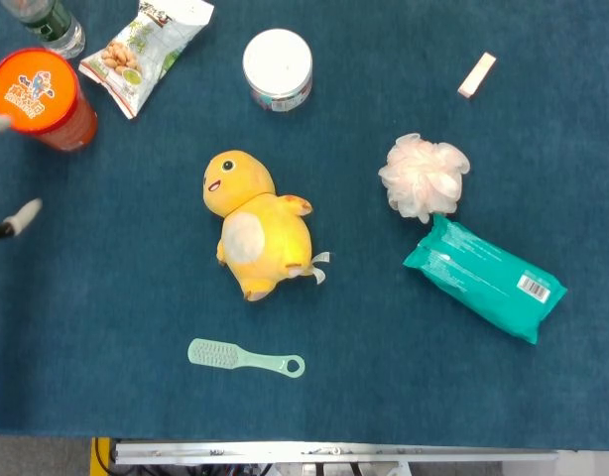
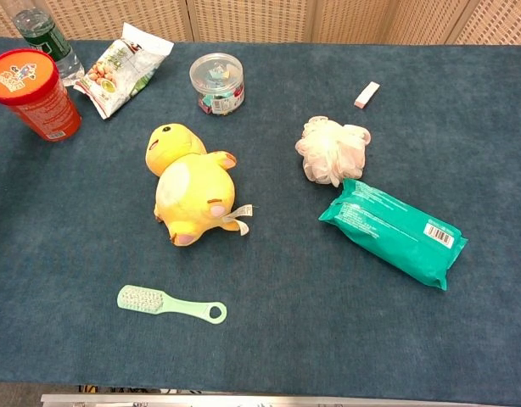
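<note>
We list: jar (image 2: 217,82) at 12 o'clock holding small colourful bits; red tub (image 2: 33,93) lidded; left hand (image 1: 9,226) blurred fingertips, state untellable.

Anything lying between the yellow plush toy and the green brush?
Nothing: between the yellow plush toy and the green brush there is only bare blue cloth, in both head and chest views.

One camera looks straight down from high up. The other looks from the front, lower. Both see the yellow toy (image 1: 255,223) on the blue table (image 2: 345,331).
</note>
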Robot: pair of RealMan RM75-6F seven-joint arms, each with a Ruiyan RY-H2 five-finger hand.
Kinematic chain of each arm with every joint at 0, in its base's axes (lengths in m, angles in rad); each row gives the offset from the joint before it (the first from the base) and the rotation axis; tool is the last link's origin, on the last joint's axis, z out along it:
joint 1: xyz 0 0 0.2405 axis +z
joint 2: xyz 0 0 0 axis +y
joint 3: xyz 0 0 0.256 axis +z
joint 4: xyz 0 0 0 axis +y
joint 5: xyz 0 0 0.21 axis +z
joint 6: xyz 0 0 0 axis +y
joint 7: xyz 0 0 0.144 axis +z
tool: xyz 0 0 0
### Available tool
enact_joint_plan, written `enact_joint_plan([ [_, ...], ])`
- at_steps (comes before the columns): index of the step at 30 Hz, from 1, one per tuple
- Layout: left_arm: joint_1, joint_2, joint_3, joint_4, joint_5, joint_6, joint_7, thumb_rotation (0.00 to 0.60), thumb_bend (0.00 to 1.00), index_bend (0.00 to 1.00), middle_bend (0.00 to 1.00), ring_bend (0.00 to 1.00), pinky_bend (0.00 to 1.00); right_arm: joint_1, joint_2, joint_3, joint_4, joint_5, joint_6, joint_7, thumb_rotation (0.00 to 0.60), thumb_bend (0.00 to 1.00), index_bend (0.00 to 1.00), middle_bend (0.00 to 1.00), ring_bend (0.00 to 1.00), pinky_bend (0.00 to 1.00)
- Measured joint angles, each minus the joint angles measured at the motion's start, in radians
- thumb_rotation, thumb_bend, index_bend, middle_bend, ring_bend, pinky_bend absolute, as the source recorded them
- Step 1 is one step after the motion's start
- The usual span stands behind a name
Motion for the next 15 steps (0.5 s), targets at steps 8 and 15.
enact_joint_plan([
  [8, 0.097, 0.003, 0.079, 0.005, 0.065, 0.088, 0.095, 0.600, 0.14, 0.24, 0.24, 0.21, 0.23, 0.013, -0.014, -0.011, -0.008, -0.053, 0.014, -0.018, 0.600, 0.16, 0.19, 0.19, 0.08, 0.09],
  [15, 0.120, 0.005, 0.090, -0.002, 0.073, 0.096, 0.139, 0.600, 0.14, 0.24, 0.24, 0.21, 0.21, 0.017, -0.022, -0.017, -0.024, -0.064, 0.017, -0.042, 0.600, 0.16, 0.19, 0.19, 0.08, 0.09],
])
